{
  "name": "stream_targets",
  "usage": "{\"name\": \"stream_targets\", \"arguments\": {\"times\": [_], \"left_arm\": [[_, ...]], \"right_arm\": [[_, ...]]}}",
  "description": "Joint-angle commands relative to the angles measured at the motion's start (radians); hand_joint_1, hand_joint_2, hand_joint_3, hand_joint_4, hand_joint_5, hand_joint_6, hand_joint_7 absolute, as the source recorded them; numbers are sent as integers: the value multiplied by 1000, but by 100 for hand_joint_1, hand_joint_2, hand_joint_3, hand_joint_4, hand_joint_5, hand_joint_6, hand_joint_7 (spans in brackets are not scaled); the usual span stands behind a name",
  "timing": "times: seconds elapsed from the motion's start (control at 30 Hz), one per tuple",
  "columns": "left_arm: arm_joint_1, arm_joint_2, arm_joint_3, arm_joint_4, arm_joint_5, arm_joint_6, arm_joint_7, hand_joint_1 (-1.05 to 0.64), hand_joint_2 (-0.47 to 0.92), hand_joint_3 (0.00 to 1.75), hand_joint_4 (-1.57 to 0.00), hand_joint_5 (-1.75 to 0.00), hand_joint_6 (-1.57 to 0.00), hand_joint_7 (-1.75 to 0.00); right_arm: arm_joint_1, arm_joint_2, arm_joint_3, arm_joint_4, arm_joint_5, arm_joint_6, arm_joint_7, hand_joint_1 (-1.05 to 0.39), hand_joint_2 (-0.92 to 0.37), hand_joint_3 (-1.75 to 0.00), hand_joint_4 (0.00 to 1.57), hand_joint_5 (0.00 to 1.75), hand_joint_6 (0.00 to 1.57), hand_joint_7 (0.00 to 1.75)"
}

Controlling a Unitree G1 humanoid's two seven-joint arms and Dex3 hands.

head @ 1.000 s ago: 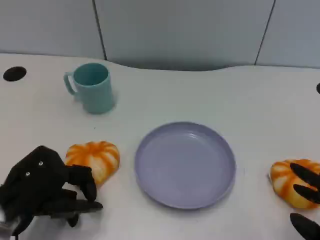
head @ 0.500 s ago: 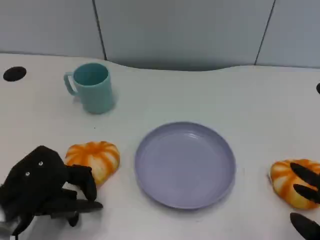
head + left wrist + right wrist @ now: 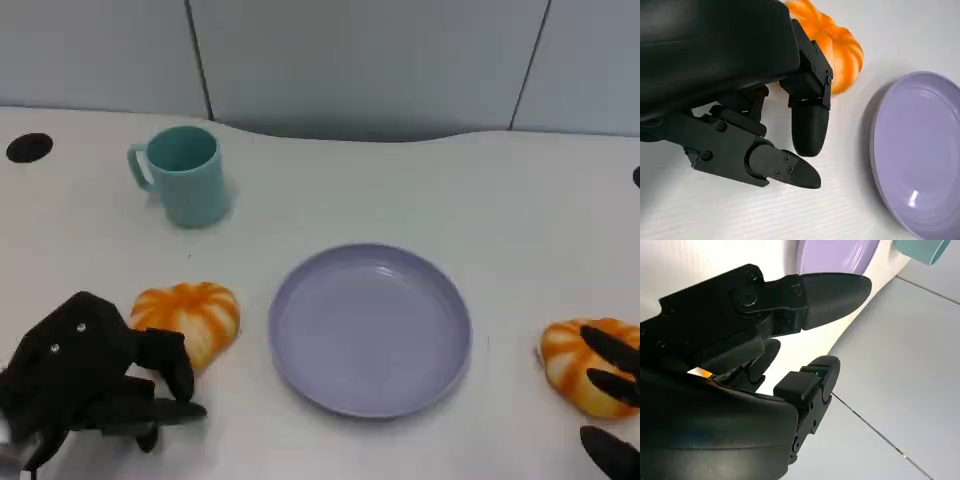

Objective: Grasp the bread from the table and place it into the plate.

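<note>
A lavender plate (image 3: 370, 328) sits on the white tabletop (image 3: 520, 220), and everything else arranges itself around it. Just off the plate's left rim lies a bread roll (image 3: 190, 318), orange-glazed with pale stripes, resting on the tabletop and not touching the plate. The robot's left hand (image 3: 95, 380) sits on the near side of that roll, farther from the plate; its fingers (image 3: 172, 362) are nearly closed and hold nothing, with one fingertip at the roll's near edge, though I cannot tell whether it actually touches. From the left wrist view the left hand (image 3: 785, 145) shows its fingers reaching out over bare tabletop, with the roll (image 3: 837, 50) just beyond them and the plate (image 3: 920, 150) off to the side.

On the opposite side of the plate, well apart from its right rim, a second bread roll (image 3: 575, 365) lies on the tabletop. The right hand (image 3: 612, 395) comes in beside it, its dark fingers (image 3: 610, 350) spread and overlapping the roll's outer side; it does not appear to be gripping it. Beyond the plate, toward the far left, stands a teal mug (image 3: 185, 175), upright with its handle turned away from the plate.
</note>
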Motion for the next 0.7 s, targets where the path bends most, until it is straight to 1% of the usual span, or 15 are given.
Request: {"name": "stream_targets", "arguments": {"times": [0.03,0.23,0.3,0.33,0.43,0.5,0.53,0.57,0.6,0.63,0.7], "left_arm": [[-4,10,18,10,-14,-37,2,-38,91,0,-74,-175,-60,-175],[26,-11,54,-13,-22,-131,55,-37,87,0,-78,-175,-61,-175],[50,-17,65,-40,-6,-214,98,-36,87,1,-79,-175,-60,-175],[59,-17,67,-36,16,-302,134,-35,87,1,-79,-175,-60,-175],[68,15,59,-29,154,-546,286,-36,91,3,-81,-175,-59,-175],[62,32,56,-19,221,-639,349,-33,92,4,-81,-175,-56,-175],[56,56,50,-31,290,-669,390,-32,92,5,-81,-175,-55,-175],[52,72,46,-38,340,-689,420,-38,92,7,-74,-175,-45,-175],[49,81,43,-41,375,-702,443,-41,92,8,-70,-175,-38,-175],[41,104,39,-55,418,-716,453,-42,92,9,-68,-175,-36,-175],[31,136,32,-78,468,-725,456,-53,91,3,-46,-161,-31,-144]], "right_arm": [[0,-5,-1,-1,-1,-3,-5,-38,-92,-34,86,1,64,0],[-2,4,4,-3,-6,0,-9,-39,-92,-34,85,0,64,0],[-4,2,4,2,-13,-7,-14,-38,-92,-34,85,0,65,0],[-5,1,3,5,-13,-12,-16,-38,-92,-34,85,0,65,0],[-7,-1,3,11,-12,-19,-17,-37,-92,-34,86,1,65,0],[-7,0,3,9,-13,-14,-16,-37,-92,-34,85,0,65,0],[-7,0,3,9,-14,-12,-16,-37,-92,-34,85,0,65,0],[-8,-1,4,9,-14,-12,-16,-37,-92,-34,85,0,65,0],[-8,-1,4,9,-15,-12,-16,-38,-92,-34,85,0,65,0],[-8,1,5,5,-15,-7,-15,-38,-92,-34,85,0,65,0],[-6,3,8,0,-16,-2,-15,-38,-92,-34,86,1,65,0]]}}
